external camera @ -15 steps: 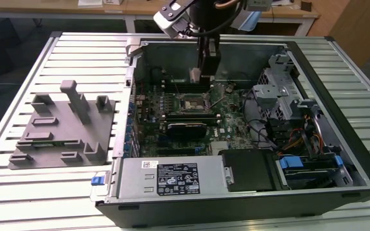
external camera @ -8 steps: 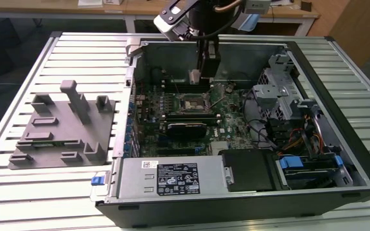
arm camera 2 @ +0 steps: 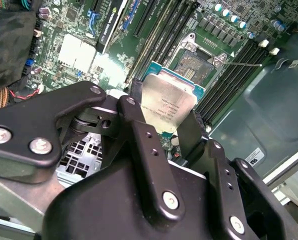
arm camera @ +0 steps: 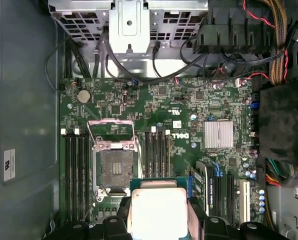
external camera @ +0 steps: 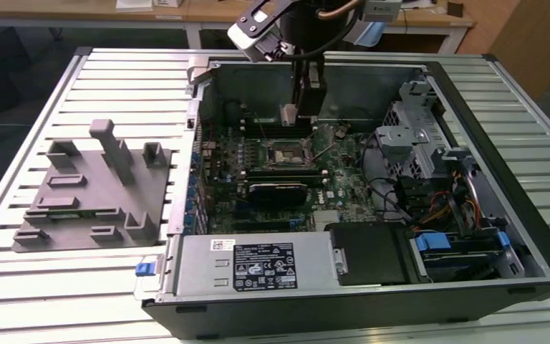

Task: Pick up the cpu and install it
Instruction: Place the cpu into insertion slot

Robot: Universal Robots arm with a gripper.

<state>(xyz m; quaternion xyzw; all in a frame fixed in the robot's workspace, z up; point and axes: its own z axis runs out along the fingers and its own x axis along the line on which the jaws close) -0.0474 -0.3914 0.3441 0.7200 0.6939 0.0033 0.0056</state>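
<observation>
The cpu [arm camera: 157, 212] is gripped at two opposite edges by the hand [arm camera 2: 165, 125], which is closed on it above the board [arm camera: 209, 105]. The open socket [arm camera: 114, 167] lies below the hand, slightly aside. By judgement, the cpu should be kept level and squared to the socket, never forced.

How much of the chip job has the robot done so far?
Picking up looks done: the gripper is shut on the cpu. Right now it hangs above the motherboard, near the socket. Installing is not done: the socket is empty, with its metal cover lifted open.
</observation>
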